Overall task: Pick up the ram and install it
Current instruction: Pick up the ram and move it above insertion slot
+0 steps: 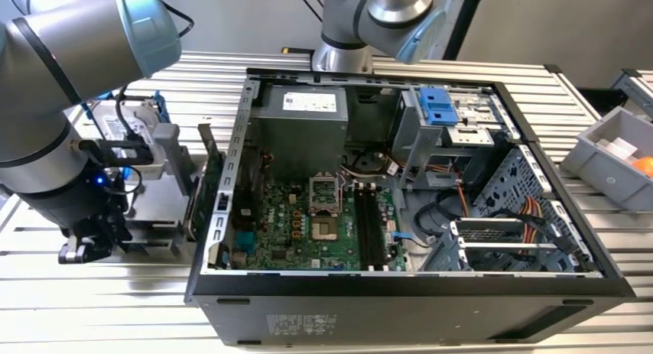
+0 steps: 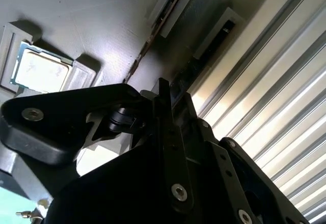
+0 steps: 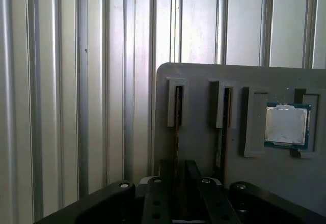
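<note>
The ram (image 3: 177,114) is standing on edge in a slot of the grey holder (image 3: 204,76) on the ribbed bench (image 3: 61,81), beside a second stick (image 3: 224,117). My end effector (image 3: 177,178) is straddling the middle of the ram; I cannot tell whether I am pinching it.

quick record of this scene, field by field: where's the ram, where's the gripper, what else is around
gripper: low over the grey holder, in line with the ram
ram: on edge in a holder slot, not yet in the computer
second stick: in the neighbouring slot
processor chip: in a recess of the same holder
computer case: open, to the exterior view's right of the holder
memory slots: black, appear empty
table: slatted metal
</note>
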Tool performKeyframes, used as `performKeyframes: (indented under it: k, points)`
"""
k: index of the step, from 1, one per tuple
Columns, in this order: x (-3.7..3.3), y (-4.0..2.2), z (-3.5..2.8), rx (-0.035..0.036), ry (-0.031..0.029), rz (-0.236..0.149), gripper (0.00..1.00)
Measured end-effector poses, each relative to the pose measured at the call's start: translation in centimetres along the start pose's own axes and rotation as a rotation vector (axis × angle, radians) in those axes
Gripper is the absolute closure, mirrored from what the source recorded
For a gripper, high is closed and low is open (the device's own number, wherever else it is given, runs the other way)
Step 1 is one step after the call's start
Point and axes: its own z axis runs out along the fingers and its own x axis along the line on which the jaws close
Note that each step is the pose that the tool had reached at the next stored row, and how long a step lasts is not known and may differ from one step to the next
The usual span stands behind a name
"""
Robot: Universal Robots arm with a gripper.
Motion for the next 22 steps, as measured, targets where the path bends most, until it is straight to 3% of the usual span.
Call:
performKeyframes:
  k: [13, 14, 22]
  points:
    - [0.02, 0.0, 0.0, -0.0001, 0.0002, 0.0, 0.0]
    - [0.01, 0.0, 0.0, 0.0, -0.0001, 0.0, 1.0]
    - [0.02, 0.0, 0.0, 0.0, -0.0004, 0.0, 1.0]
